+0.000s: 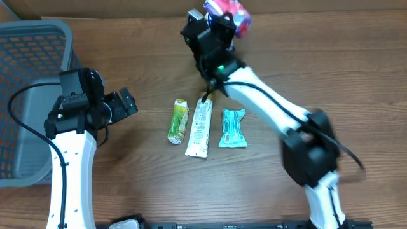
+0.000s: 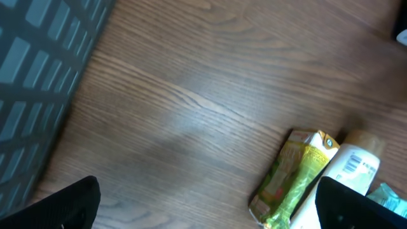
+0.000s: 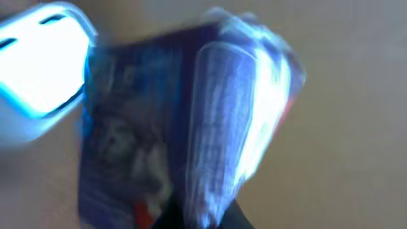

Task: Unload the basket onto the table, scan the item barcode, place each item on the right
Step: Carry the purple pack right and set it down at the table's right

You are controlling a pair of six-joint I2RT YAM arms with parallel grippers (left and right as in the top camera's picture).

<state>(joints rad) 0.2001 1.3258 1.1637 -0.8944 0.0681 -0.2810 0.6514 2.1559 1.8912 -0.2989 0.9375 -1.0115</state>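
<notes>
Right gripper (image 1: 223, 20) clamped a pink-blue packet (image 1: 229, 9) at its fingertips; only its wrist view showed a bright white object (image 3: 38, 67) beside the packet.

Lit evenly and warmly from above, with soft shadows on the counter (image 1: 356, 76) beside the arms. Sharp overhead, apart from motion smear along the right arm (image 1: 273, 105) toward the counter's front edge. Slightly soft at the left wrist. Badly blurred at the right wrist, with blown-out bluish glare across the packet (image 3: 191, 127).
</notes>
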